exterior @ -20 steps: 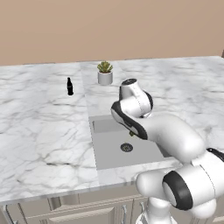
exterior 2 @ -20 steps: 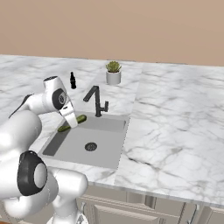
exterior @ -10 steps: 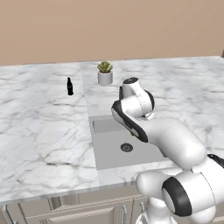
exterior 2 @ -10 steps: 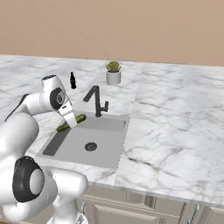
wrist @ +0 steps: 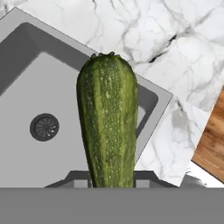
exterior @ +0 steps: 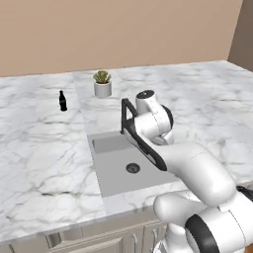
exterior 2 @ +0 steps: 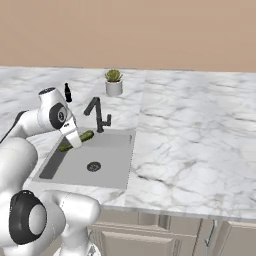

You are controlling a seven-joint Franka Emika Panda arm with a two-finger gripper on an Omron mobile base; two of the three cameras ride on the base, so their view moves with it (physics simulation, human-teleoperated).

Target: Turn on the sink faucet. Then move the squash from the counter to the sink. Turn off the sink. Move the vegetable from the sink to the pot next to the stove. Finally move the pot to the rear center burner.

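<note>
The tool (exterior 2: 74,142) is clamped on the squash (exterior 2: 77,140), which hangs level over the sink (exterior 2: 115,170), apparently so it can be rinsed there.

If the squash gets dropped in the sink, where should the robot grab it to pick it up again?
Probably around its middle, coming from above with the tool's jaws across its narrow width. The squash is long and slim, so a middle hold balances it. That is how the tool holds it over the sink now.
</note>
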